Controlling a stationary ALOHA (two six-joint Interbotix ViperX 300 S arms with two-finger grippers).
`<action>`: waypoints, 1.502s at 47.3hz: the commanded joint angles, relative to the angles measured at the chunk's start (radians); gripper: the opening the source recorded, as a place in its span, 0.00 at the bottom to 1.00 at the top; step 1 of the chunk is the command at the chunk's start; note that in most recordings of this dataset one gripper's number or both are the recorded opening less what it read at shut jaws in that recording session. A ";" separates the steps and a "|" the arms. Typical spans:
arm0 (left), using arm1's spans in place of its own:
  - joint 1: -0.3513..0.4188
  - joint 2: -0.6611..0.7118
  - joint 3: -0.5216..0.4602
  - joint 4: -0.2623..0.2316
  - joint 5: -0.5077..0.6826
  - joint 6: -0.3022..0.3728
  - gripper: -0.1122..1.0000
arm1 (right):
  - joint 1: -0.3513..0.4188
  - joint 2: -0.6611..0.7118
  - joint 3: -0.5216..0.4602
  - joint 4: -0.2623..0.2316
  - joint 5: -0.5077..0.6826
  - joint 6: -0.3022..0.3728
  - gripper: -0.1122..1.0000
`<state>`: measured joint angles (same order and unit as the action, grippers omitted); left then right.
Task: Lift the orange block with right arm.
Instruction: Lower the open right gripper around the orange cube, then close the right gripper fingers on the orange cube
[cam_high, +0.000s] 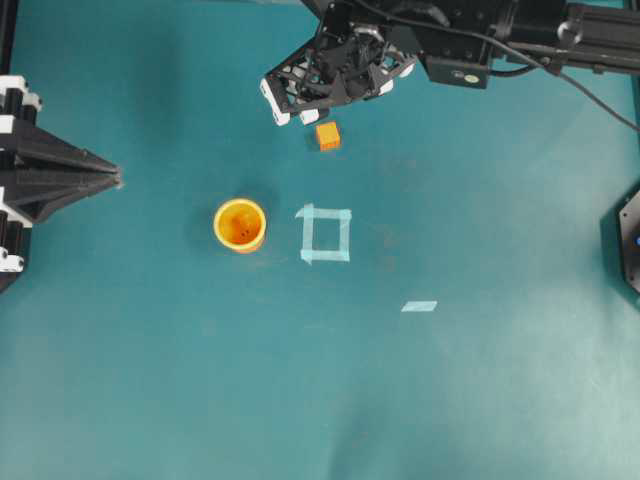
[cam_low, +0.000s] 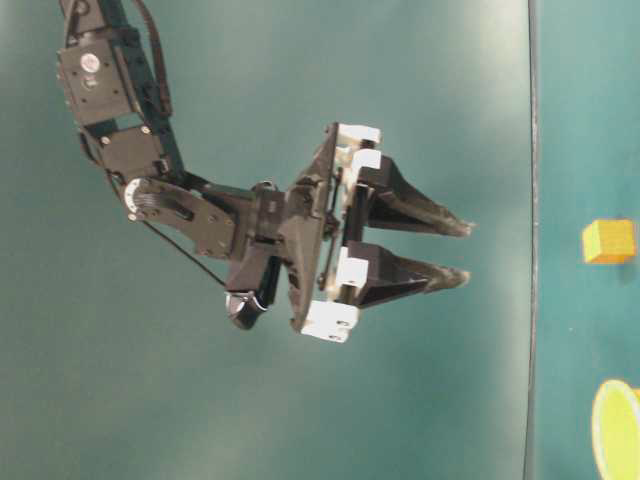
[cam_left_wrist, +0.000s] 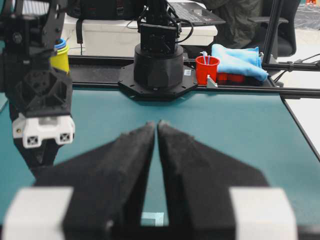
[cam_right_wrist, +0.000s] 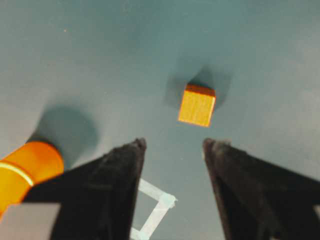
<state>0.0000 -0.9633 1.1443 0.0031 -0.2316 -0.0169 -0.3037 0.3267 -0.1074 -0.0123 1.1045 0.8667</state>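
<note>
Orange block (cam_right_wrist: 197, 105), seemingly ungripped overhead.

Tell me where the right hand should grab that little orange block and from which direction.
Grip the orange block across two opposite flat side faces, coming down from above. It sits flat on the table with bare space all round, and the open right hand looks wide enough to straddle it.
</note>
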 joint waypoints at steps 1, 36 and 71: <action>0.003 0.008 -0.032 0.002 -0.009 -0.002 0.21 | -0.005 -0.017 -0.014 -0.009 -0.005 0.012 0.60; 0.003 0.012 -0.032 0.002 -0.009 -0.002 0.21 | -0.005 0.020 0.156 -0.014 -0.229 0.089 0.60; 0.003 0.014 -0.032 0.002 -0.009 -0.002 0.21 | -0.003 0.061 0.146 -0.017 -0.264 0.087 0.60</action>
<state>0.0000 -0.9572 1.1443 0.0031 -0.2316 -0.0169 -0.3068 0.4080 0.0583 -0.0261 0.8452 0.9541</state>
